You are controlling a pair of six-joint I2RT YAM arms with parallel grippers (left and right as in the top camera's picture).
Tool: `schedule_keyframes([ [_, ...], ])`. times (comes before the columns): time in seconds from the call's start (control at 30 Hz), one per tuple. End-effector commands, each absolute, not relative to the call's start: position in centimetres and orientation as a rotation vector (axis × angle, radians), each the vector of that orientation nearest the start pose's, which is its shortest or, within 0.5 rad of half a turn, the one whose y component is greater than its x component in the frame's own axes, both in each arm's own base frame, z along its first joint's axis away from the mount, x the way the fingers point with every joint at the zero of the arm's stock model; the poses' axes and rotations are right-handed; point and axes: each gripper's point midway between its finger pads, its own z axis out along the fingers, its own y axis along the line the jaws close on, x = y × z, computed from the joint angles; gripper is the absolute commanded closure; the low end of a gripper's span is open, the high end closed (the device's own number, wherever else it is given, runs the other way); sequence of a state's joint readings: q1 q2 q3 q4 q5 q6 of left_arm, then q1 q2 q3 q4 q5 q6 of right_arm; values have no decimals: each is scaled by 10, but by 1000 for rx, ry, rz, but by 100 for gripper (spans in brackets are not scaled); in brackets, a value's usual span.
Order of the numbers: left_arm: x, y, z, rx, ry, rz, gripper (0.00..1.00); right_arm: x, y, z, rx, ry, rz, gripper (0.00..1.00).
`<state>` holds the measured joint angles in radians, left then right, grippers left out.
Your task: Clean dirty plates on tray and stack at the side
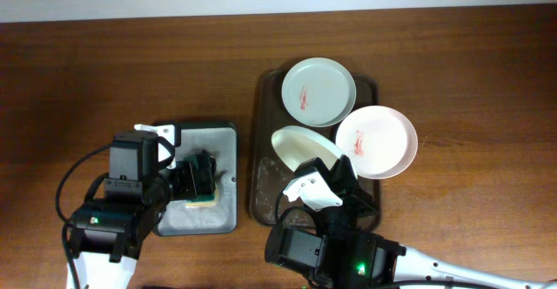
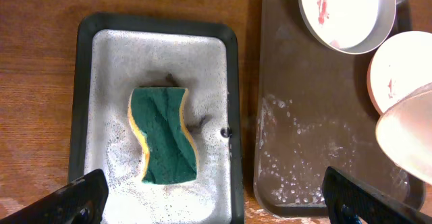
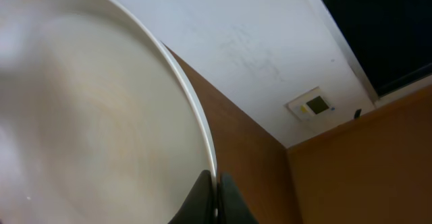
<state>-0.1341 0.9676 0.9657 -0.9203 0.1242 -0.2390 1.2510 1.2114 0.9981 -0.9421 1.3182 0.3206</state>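
The dark brown tray holds two white plates with red smears, one at the back and one overhanging its right rim. My right gripper is shut on the rim of a third white plate, held tilted above the tray. In the right wrist view the fingers pinch that plate's edge, and no smear shows there. My left gripper is open over the grey metal tray, above a green and yellow sponge.
The grey metal tray with its black rim sits left of the brown tray. Soapy foam covers it, and droplets lie on the brown tray's near end. Bare wooden table surrounds both.
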Motion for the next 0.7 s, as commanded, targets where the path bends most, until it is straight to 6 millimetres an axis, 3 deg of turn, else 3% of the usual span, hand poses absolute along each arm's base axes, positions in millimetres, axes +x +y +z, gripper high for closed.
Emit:
schedule_keyframes([
  [0.0,260,-57,203,-65,2487,-320,0,229,160,281,-498,1734,-730,96],
  [0.67,260,-57,203,-65,2487,-320,0,229,159,284,-487,1721,-741,96],
])
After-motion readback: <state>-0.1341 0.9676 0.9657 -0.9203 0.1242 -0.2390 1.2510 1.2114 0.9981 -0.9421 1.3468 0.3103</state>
